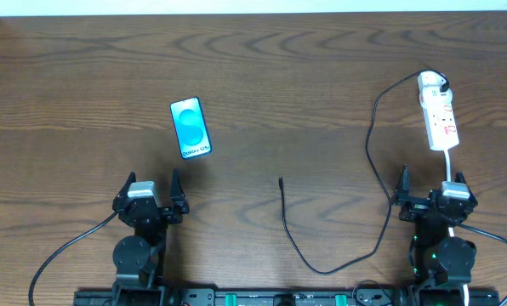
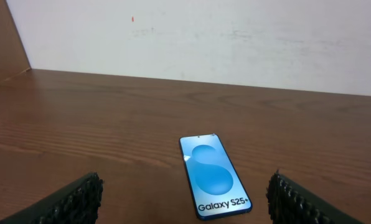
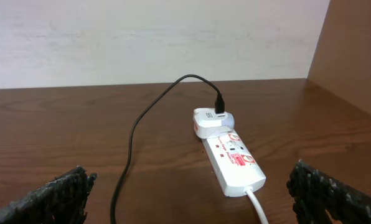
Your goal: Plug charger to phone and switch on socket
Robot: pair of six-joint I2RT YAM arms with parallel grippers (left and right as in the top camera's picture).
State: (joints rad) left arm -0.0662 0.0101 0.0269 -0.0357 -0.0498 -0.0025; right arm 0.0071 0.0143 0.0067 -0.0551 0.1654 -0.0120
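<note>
The phone (image 1: 190, 127) lies flat on the table left of centre, blue screen up, its "Galaxy" text end toward me; it also shows in the left wrist view (image 2: 213, 175). The charger's black cable (image 1: 372, 153) runs from a white adapter (image 3: 211, 121) plugged into the far end of the white socket strip (image 1: 439, 119), loops down near the front edge and ends at a free plug tip (image 1: 281, 179). The strip also shows in the right wrist view (image 3: 234, 160). My left gripper (image 1: 150, 189) is open and empty, short of the phone. My right gripper (image 1: 431, 185) is open and empty, just before the strip's cord end.
The strip's white cord (image 1: 451, 163) runs back between my right gripper's fingers. A white wall (image 2: 235, 37) stands behind the table's far edge. Wooden side panels rise at the far left (image 2: 5, 43) and far right (image 3: 353, 50).
</note>
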